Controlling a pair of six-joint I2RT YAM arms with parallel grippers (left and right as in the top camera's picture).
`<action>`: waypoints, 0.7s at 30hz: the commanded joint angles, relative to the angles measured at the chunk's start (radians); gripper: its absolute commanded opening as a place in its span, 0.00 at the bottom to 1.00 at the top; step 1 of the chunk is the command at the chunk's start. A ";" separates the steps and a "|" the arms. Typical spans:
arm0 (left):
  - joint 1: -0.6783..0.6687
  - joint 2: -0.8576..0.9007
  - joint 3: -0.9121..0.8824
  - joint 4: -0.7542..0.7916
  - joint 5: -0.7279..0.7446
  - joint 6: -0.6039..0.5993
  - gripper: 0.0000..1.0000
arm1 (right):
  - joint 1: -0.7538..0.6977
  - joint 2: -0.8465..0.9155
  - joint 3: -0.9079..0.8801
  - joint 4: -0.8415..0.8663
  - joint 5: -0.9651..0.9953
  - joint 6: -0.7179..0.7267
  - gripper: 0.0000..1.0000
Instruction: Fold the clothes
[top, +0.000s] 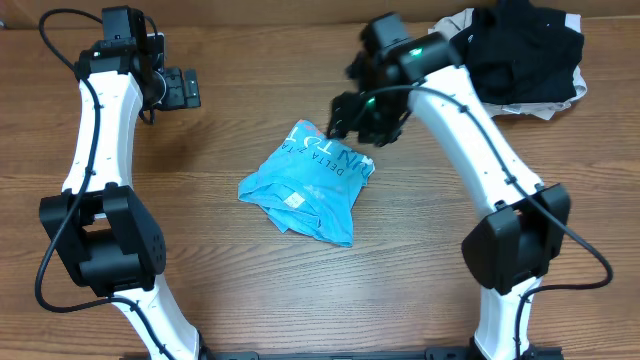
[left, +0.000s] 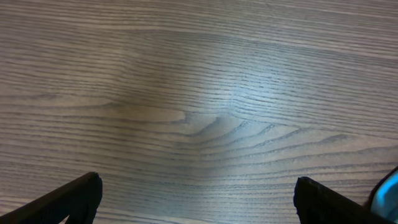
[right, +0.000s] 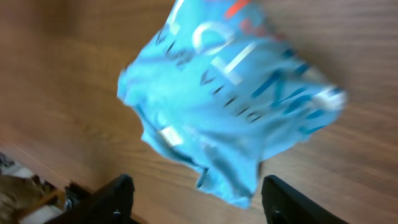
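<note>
The clothes (top: 305, 182) are a light blue T-shirt with white and red lettering, lying crumpled in a heap at the middle of the wooden table (top: 230, 280). My right gripper (top: 365, 118) hovers over the heap's far right corner. In the right wrist view, which is blurred, the shirt (right: 230, 99) fills the middle, and my right gripper (right: 198, 199) is open with only a loose fold of cloth showing between the fingers. My left gripper (top: 185, 88) stands open at the far left, away from the shirt. Below my left gripper (left: 198, 196) is bare wood, and a blue sliver of the shirt (left: 388, 193) shows at the right edge.
A black garment (top: 525, 50) lies bunched at the back right corner on top of a pale one (top: 575, 85), just behind the right arm.
</note>
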 joint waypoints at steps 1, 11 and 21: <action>0.004 -0.008 -0.005 -0.002 0.011 -0.018 1.00 | 0.074 -0.020 -0.043 0.007 0.077 -0.003 0.76; 0.004 -0.008 -0.005 -0.003 0.011 -0.018 1.00 | 0.195 -0.013 -0.249 0.056 0.212 -0.208 0.86; 0.004 -0.008 -0.005 -0.004 0.011 -0.018 1.00 | 0.193 -0.013 -0.476 0.162 0.216 -0.158 0.86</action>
